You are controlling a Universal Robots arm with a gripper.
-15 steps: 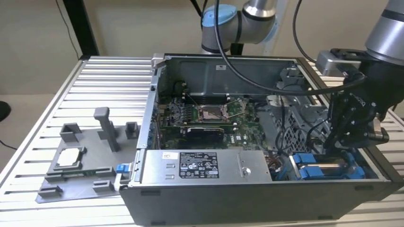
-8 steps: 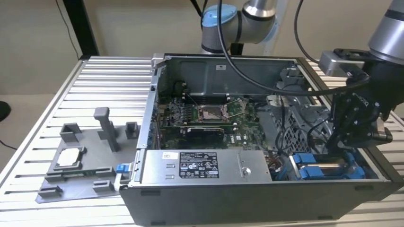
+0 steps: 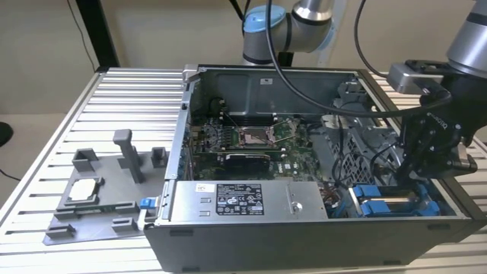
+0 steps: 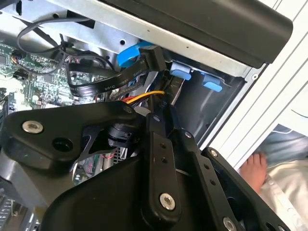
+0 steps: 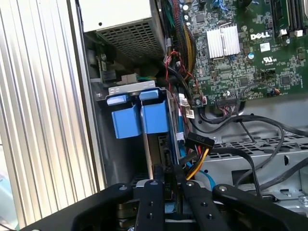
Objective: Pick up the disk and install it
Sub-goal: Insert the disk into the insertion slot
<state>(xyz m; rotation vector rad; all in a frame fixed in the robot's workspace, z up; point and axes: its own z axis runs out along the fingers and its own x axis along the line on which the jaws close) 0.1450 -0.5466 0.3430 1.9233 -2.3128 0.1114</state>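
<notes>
The disk point(image 3: 394, 204) sits in the drive bay at the front corner of the open computer case point(image 3: 304, 231), on the exterior view's right. Its silver face shows between blue bracket parts. In the first wrist view its blue bracket point(image 5: 155, 118) stands upright in the bay beside a second blue bracket point(image 5: 126, 122). My gripper point(image 3: 414, 185) reaches down into that bay from above. Its black fingers point(image 5: 156, 192) stand close together around the disk's near end, so the gripper point(image 5: 169, 175) looks shut on it. The fingertips are partly hidden by cables in the second wrist view.
A long grey metal box point(image 3: 239, 200) with a label lies next to the bay, and the green motherboard point(image 3: 251, 142) is behind it. Black, yellow and red cables point(image 5: 202, 149) crowd the bay's side. A grey fixture point(image 3: 99, 194) holding a small silver chip point(image 3: 84, 190) lies on the slatted table.
</notes>
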